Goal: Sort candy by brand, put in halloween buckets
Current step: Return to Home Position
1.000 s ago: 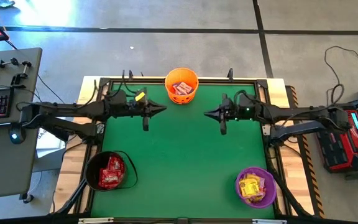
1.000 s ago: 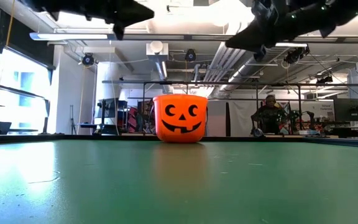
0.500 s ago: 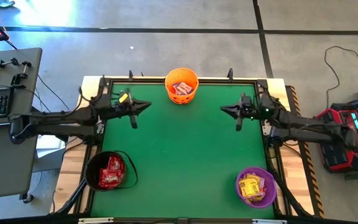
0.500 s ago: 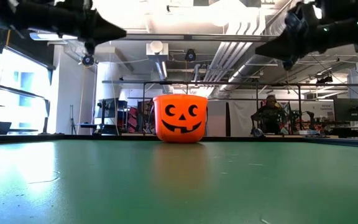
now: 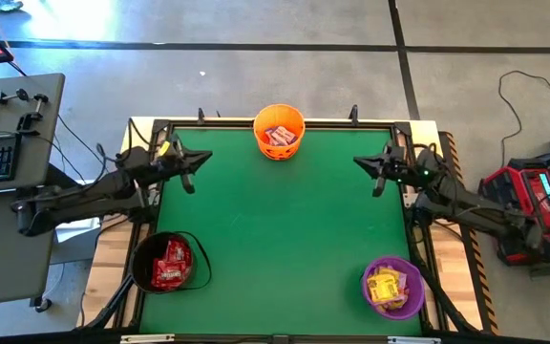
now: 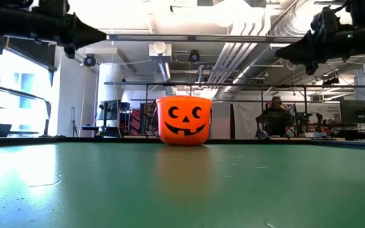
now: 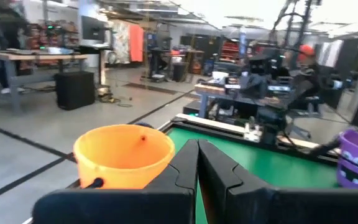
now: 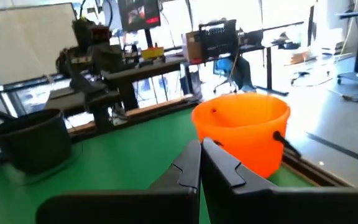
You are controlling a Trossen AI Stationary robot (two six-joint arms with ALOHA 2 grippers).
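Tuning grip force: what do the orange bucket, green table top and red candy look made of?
Orange bucket: smooth moulded plastic by the look, even colour, slight sheen.
Table top: green mat, mostly matte, faint reflection at low angle; felt or rubber, can't tell.
Red candy: probably glossy film wrappers, light flecks show.

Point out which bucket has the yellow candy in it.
The purple bucket: its packets are yellow, whereas the black bucket holds red ones and the orange bucket none yellow.
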